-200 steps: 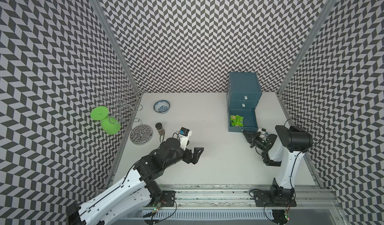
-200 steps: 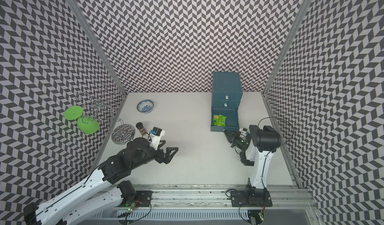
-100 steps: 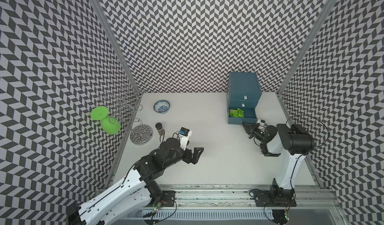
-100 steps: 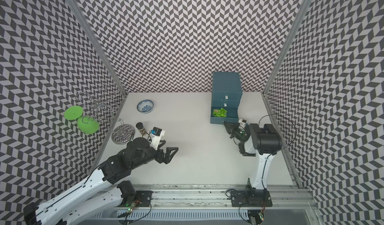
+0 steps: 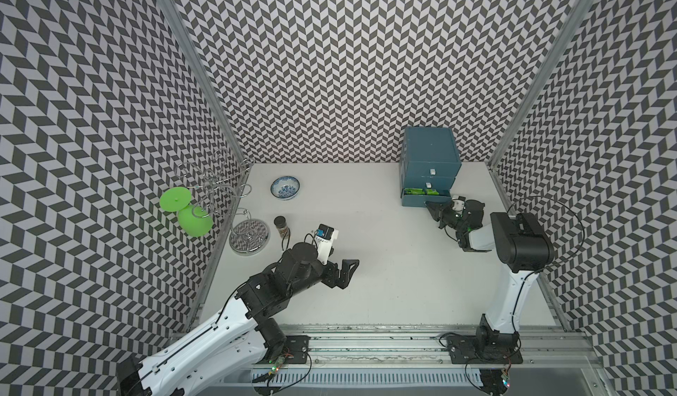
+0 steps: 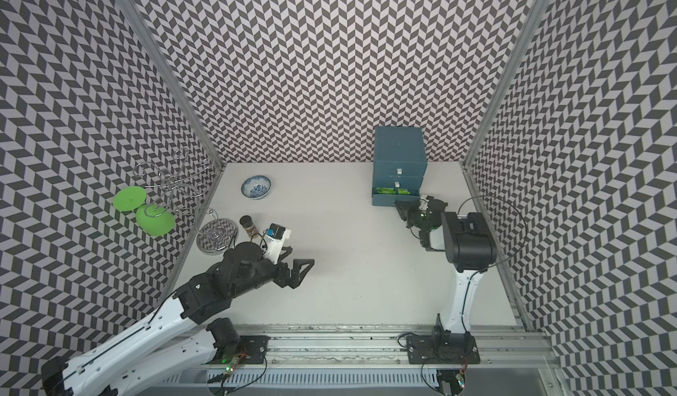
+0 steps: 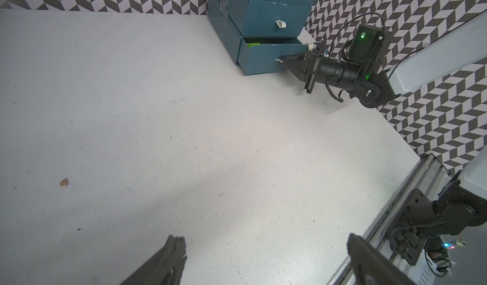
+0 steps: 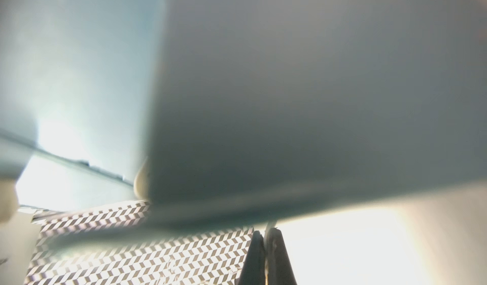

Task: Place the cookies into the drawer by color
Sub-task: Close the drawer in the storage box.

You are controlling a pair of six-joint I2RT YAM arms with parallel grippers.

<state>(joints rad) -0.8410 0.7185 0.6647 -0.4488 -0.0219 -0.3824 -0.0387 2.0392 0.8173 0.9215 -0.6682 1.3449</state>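
While no packet lies loose on the white tabletop [image 5: 384,284], the left gripper [image 5: 344,267] hangs over its left-centre area, jaws spread wide with nothing between them. Further right, the dark teal three-drawer cabinet [image 5: 428,152] stands against the back wall. Its bottom drawer [image 5: 417,200] is ajar by a narrow gap, and the bright green foil cookie packets [image 5: 425,192] lie inside it. The two upper drawers are closed, so their contents cannot be checked. At far right, the right gripper [image 5: 429,205] is clenched and empty, its tips against the drawer front, apparently at the small white knob [image 7: 278,59]; the right wrist view is too blurred to confirm this.

Step in hand, by judgement: closing the drawer once sorting is complete.

Next move: push straight inward, square to the front, until it sits flush with the drawers above.
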